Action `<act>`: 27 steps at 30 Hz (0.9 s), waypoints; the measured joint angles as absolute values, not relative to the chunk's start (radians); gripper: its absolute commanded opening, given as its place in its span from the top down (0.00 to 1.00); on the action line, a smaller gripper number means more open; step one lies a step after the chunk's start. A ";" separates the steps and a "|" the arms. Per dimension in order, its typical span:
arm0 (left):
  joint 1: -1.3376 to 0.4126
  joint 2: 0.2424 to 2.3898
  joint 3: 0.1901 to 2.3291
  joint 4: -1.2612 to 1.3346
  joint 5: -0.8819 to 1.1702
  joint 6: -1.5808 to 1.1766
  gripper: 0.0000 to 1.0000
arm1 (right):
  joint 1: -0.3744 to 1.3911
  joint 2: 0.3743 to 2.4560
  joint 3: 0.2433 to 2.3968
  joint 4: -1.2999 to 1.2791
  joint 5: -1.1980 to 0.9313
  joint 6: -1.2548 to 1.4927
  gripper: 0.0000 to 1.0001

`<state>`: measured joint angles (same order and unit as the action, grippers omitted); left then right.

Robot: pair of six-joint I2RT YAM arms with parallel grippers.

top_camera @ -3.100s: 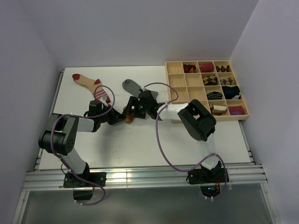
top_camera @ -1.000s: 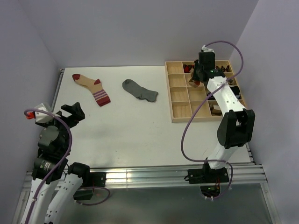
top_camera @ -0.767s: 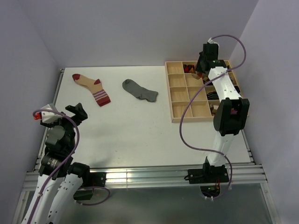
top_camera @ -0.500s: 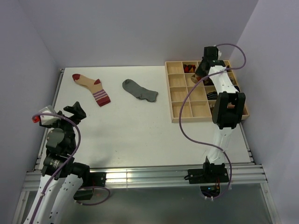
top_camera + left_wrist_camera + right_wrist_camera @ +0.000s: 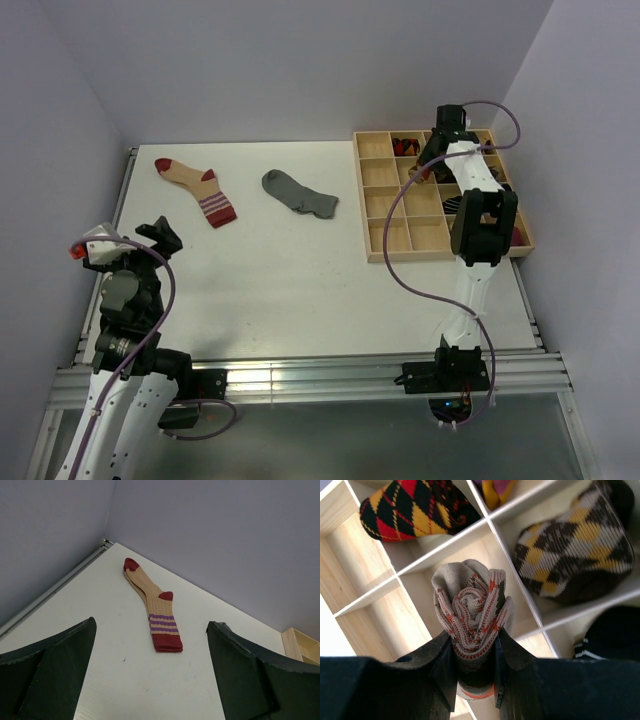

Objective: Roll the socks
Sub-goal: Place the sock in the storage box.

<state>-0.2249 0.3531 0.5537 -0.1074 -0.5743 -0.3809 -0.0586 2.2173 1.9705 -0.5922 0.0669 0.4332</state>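
Note:
My right gripper [image 5: 474,652] is shut on a rolled sock [image 5: 472,612], a tight grey-beige spiral with red stitching. It hangs over a bare compartment of the wooden tray [image 5: 380,592]. From above, that gripper [image 5: 428,160] is at the tray's [image 5: 385,250] far rows. The beige sock [image 5: 195,186] with dark-red toe, heel and striped cuff lies flat at the table's far left. A grey sock [image 5: 298,192] lies flat near the middle back. My left gripper [image 5: 160,240] stands open and empty, raised at the left edge. Its wrist view looks along the beige sock [image 5: 152,607], which lies well ahead of the gripper [image 5: 151,630].
Tray compartments around the held roll contain bundles: a red, yellow and black argyle [image 5: 415,507], a brown and yellow argyle [image 5: 575,562], and a black one [image 5: 615,635]. Grey walls enclose the table on three sides. A metal rail [image 5: 55,592] runs along the left edge.
The right arm has stretched farther over the tray, carrying the rolled sock toward the back rows. The left arm has risen to the left edge and its gripper has opened.

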 measured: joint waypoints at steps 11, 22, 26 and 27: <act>-0.213 0.387 0.554 -0.110 -0.569 -0.379 0.03 | -0.055 2.265 2.059 -0.551 0.025 0.211 1.00; -0.211 0.415 0.554 -0.115 -0.562 -0.377 0.04 | -0.011 2.376 2.104 -0.563 0.053 0.026 1.00; -0.211 0.417 0.554 -0.115 -0.547 -0.377 0.04 | 0.017 2.402 2.136 -0.579 0.093 -0.025 1.00; -0.211 0.417 0.554 -0.115 -0.546 -0.376 0.04 | 0.023 2.408 2.142 -0.584 0.099 -0.034 1.00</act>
<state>-0.2108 0.4171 0.5537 -0.1150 -0.5461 -0.3759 0.0231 2.4077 2.1422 -0.5842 0.0986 -0.0341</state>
